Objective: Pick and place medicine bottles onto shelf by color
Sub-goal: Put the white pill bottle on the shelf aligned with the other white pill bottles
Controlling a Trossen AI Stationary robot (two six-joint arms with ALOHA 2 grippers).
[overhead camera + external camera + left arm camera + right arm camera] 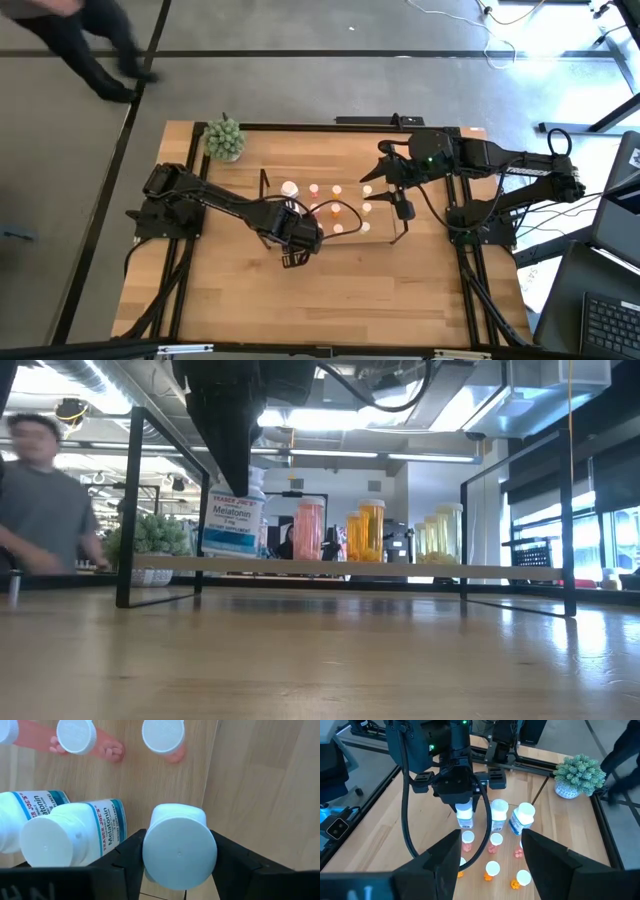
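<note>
A big white bottle (179,845) stands on the shelf (350,567) near its left end, right between the two fingers of the left tool (180,865). The fingers sit close on both sides of it; I cannot tell if they squeeze it. The right tool (490,852) hangs half open above the shelf's right end, holding nothing.

- I see a green round plant (224,138) in a pale pot at the far left corner of the wooden counter (330,290).
- A person (42,500) in a grey top shows blurred beyond the counter in my low view.
- A laptop keyboard (612,325) sits off the counter's right side, near a loose white cable (500,40) on the grey floor.
</note>
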